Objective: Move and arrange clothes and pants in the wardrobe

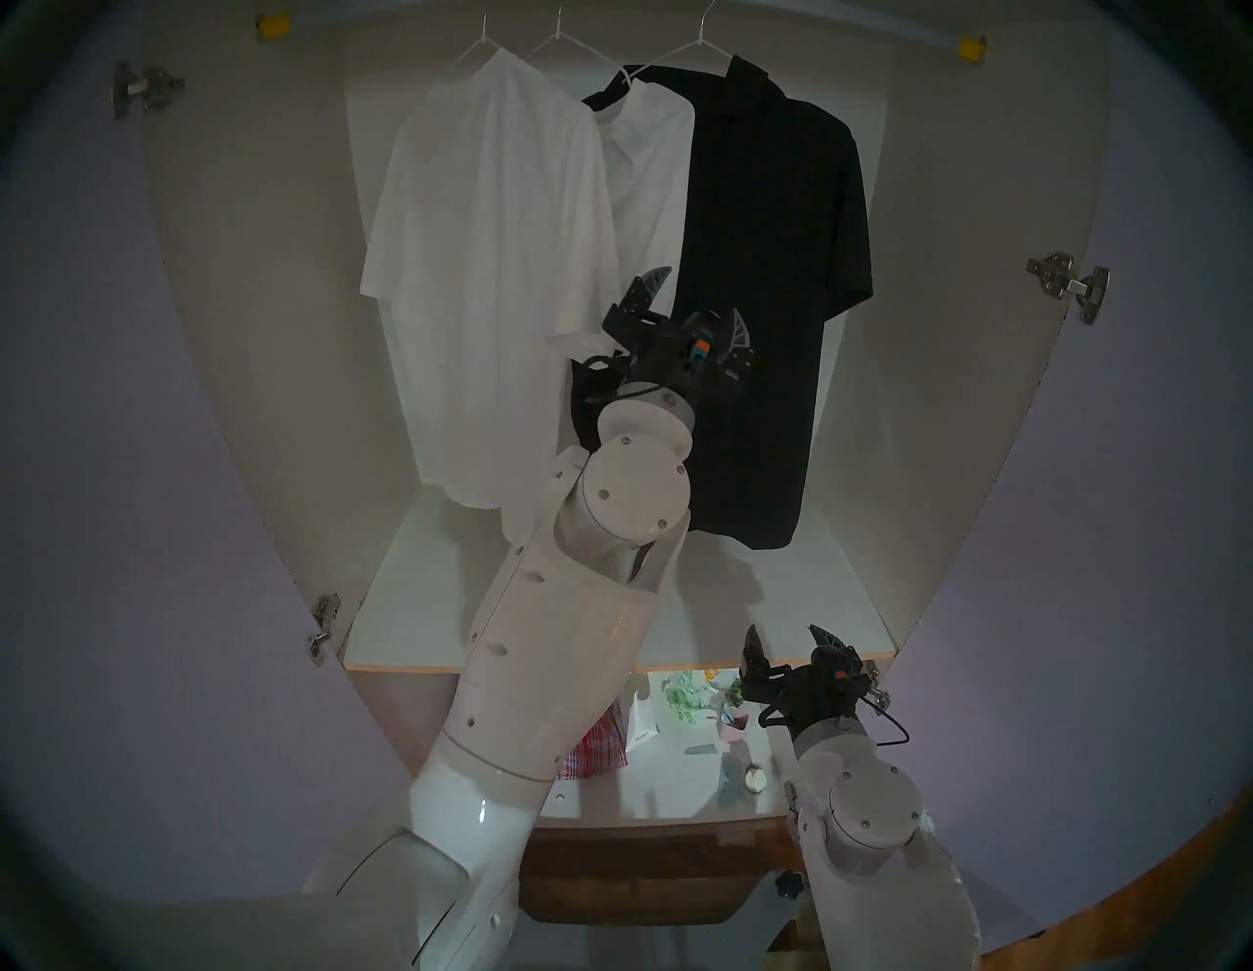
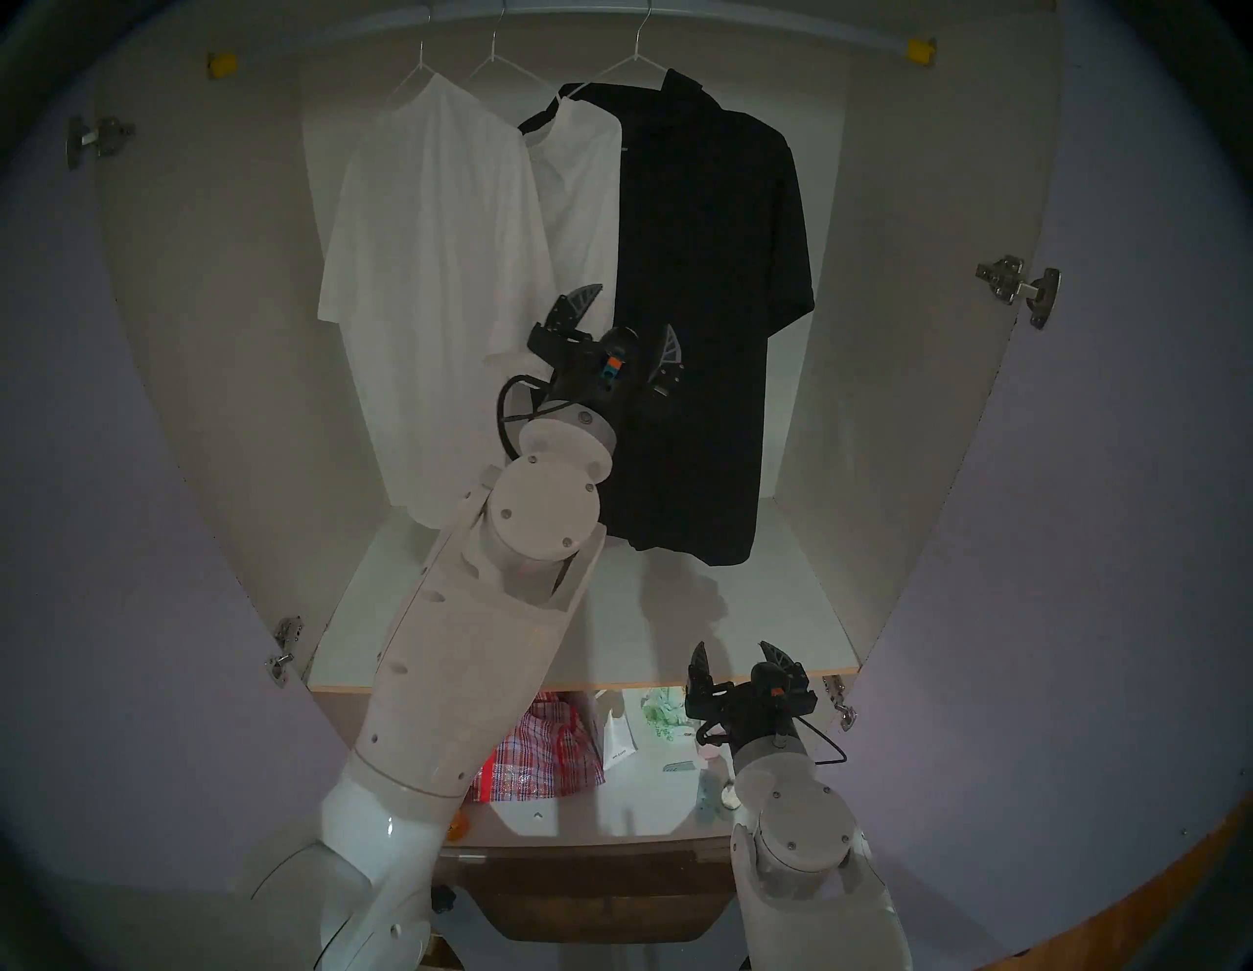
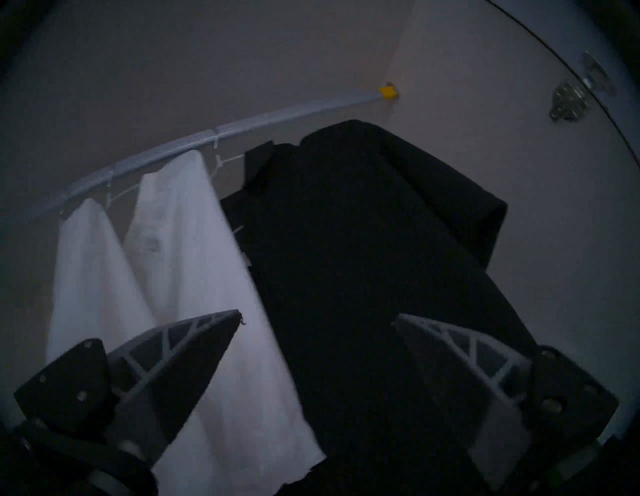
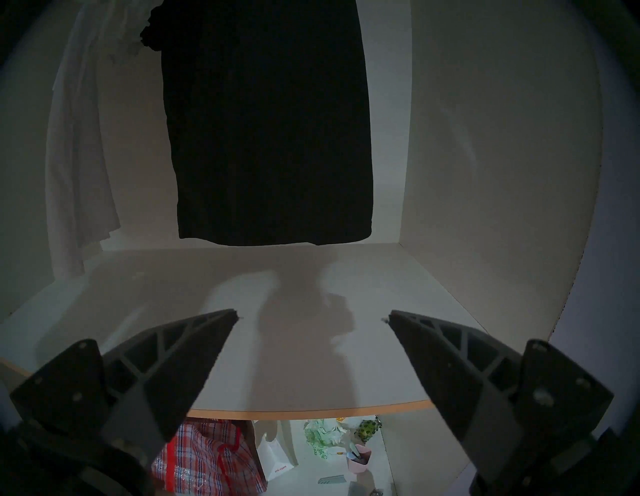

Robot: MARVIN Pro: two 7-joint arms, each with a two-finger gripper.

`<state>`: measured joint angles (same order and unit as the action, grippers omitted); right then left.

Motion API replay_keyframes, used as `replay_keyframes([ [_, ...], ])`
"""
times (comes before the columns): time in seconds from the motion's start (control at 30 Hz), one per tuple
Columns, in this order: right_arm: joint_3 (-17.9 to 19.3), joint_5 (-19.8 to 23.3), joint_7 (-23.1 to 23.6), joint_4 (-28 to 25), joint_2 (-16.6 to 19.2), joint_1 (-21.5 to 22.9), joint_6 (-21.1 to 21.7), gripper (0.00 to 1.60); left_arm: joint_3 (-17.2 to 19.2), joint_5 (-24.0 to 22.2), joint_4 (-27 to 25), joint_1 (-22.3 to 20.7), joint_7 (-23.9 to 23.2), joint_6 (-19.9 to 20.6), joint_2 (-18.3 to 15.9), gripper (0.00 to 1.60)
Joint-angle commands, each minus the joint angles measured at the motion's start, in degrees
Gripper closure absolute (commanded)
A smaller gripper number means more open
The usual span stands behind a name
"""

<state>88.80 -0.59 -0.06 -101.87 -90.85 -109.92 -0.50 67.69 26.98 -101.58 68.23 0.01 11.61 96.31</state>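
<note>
Three garments hang on wire hangers from the wardrobe rail (image 3: 263,119). The large white shirt (image 1: 488,224) is on the left, the small white blouse (image 1: 647,176) in the middle, the long black collared garment (image 1: 773,224) on the right. My left gripper (image 1: 698,302) is open and empty, raised in front of the middle of the black garment (image 3: 346,259), beside the blouse. My right gripper (image 1: 786,641) is open and empty, low at the front edge of the wood-edged shelf (image 1: 407,668). The black garment's hem (image 4: 273,221) hangs above the shelf (image 4: 311,412).
Pale lilac doors (image 1: 135,474) stand open on both sides, with steel hinges (image 1: 1068,285). Below the shelf lie a red plaid woven bag (image 4: 207,460), a white box (image 4: 277,460), a pink cup (image 4: 360,457) and other small items. Yellow caps (image 1: 274,26) end the rail.
</note>
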Motion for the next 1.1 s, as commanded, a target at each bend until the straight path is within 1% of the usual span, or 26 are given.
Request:
replay_keyframes([
  [0.0,-0.13,0.14,0.03,-1.58,-0.19,0.48,-0.24,0.0,-0.14,-1.07,-0.17,1.16,-1.53,1.99,0.17,0.0],
  [0.4,-0.13,0.13,0.03,-1.54,-0.2,0.5,-0.26,0.0,0.02,-0.84,-0.26,1.29,-1.86,2.17,0.38,0.0],
  [0.47,-0.13,0.13,0.04,-1.55,-0.2,0.49,-0.26,0.0,0.24,-1.0,-0.95,2.45,-0.9,1.7,0.55,0.0],
  [0.53,-0.13,0.13,0.04,-1.57,-0.2,0.49,-0.25,0.0,0.21,-0.94,-1.85,4.44,-0.38,1.23,-0.11,0.0],
  [0.57,-0.13,0.13,0.04,-1.57,-0.2,0.49,-0.25,0.0,0.25,-2.49,-1.99,5.35,0.72,0.99,-0.3,0.0],
  [0.6,-0.13,0.13,0.04,-1.57,-0.2,0.49,-0.25,0.0,0.25,-2.49,-1.99,5.35,0.72,0.99,-0.3,0.0],
  [0.7,-0.13,0.13,0.04,-1.55,-0.2,0.49,-0.26,0.0,1.21,-6.63,-1.82,6.7,2.16,0.27,-0.79,0.0],
  [0.73,-0.13,0.13,0.04,-1.55,-0.2,0.5,-0.26,0.0,1.72,-7.36,-1.64,6.92,2.11,-0.13,-0.82,0.0],
  [0.77,-0.13,0.13,0.04,-1.54,-0.2,0.5,-0.27,0.0,2.32,-9.2,-1.69,7.23,1.7,-0.41,-0.87,0.0],
  [0.8,-0.13,0.13,0.04,-1.53,-0.2,0.5,-0.27,0.0,2.87,-13.39,-1.96,7.48,1.15,-0.44,-1.2,0.0],
  [0.83,-0.13,0.13,0.04,-1.53,-0.2,0.5,-0.27,0.0,3.46,-14.72,-2.23,7.81,0.46,-0.32,-1.13,0.0],
  [0.87,-0.13,0.12,0.04,-1.51,-0.2,0.51,-0.28,0.0,4.0,-18.28,-2.42,8.03,0.34,-0.46,-1.22,0.0],
  [0.9,-0.13,0.12,0.04,-1.48,-0.2,0.53,-0.3,0.0,4.57,-22.11,-2.72,8.09,0.13,0.2,-1.21,0.0],
  [0.93,-0.13,0.11,0.04,-1.46,-0.19,0.54,-0.31,0.0,5.28,-25.76,-3.13,7.84,0.31,2.27,-1.14,0.0],
  [0.97,-0.13,0.12,0.04,-1.48,-0.2,0.53,-0.3,0.0,6.3,-27.34,-3.4,7.66,-0.85,3.86,-1.06,0.0],
  [1.0,-0.13,0.12,0.04,-1.48,-0.2,0.53,-0.3,0.0,6.3,-27.34,-3.4,7.66,-0.85,3.86,-1.06,0.0],
  [1.07,-0.13,0.11,0.04,-1.45,-0.2,0.54,-0.32,0.0,8.19,-31.45,-2.89,6.73,-0.65,6.04,-0.45,0.0],
])
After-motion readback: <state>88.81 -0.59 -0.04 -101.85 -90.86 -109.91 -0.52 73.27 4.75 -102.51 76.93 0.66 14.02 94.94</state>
